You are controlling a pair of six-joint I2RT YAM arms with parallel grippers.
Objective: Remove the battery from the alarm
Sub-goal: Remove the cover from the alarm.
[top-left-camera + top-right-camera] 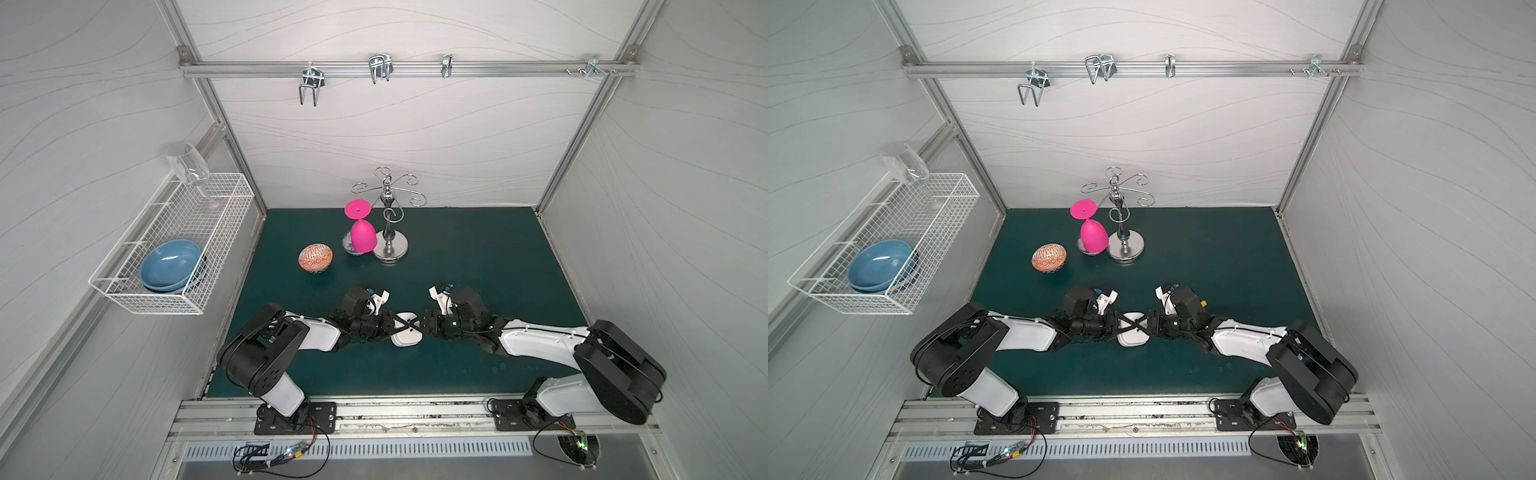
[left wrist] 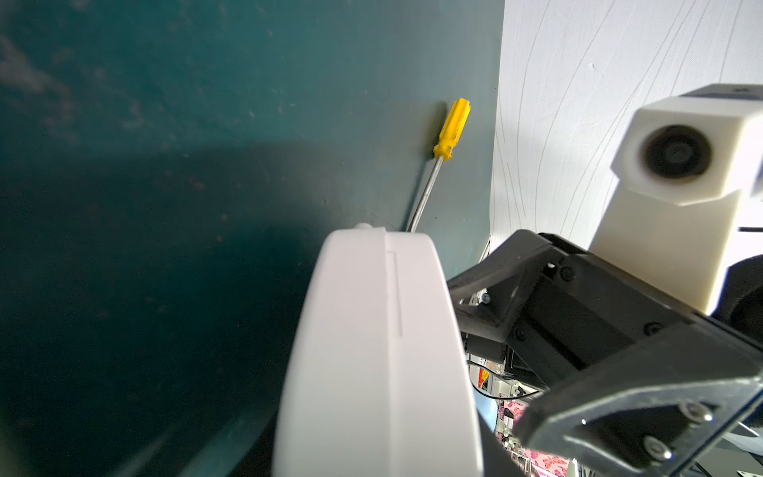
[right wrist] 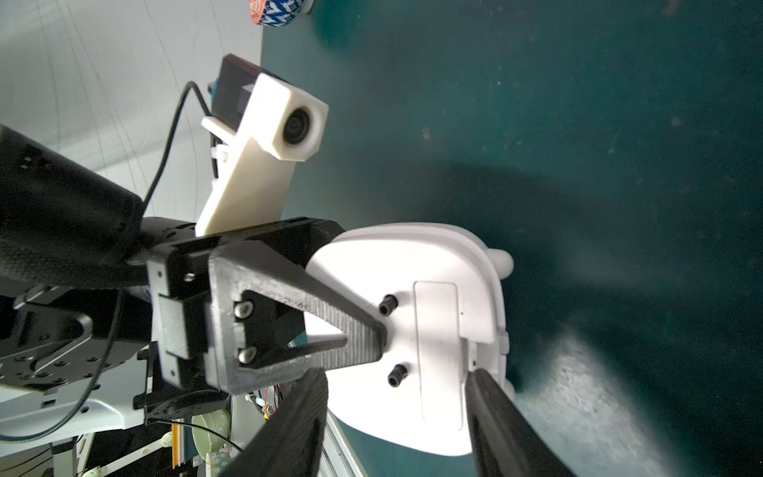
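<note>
The alarm point(image 1: 405, 341) is a white rounded-square clock held above the green mat between both arms, in both top views point(image 1: 1133, 341). Its plain back with two black knobs and a shut rectangular cover point(image 3: 437, 351) faces the right wrist camera. My left gripper point(image 1: 400, 328) is shut on it, one ribbed finger point(image 3: 355, 338) pressed flat on the back. My right gripper point(image 3: 394, 373) comes from the opposite side, its two fingers open in front of the alarm's back. In the left wrist view the alarm point(image 2: 380, 351) shows edge-on. The battery is hidden.
A yellow-handled screwdriver point(image 2: 452, 128) lies on the mat beyond the alarm. A patterned orange bowl point(image 1: 315, 257), an upturned pink glass point(image 1: 363, 241) and a chrome stand point(image 1: 390, 245) sit at the back. A wire basket point(image 1: 226, 208) with blue bowls point(image 1: 170, 266) hangs on the left wall.
</note>
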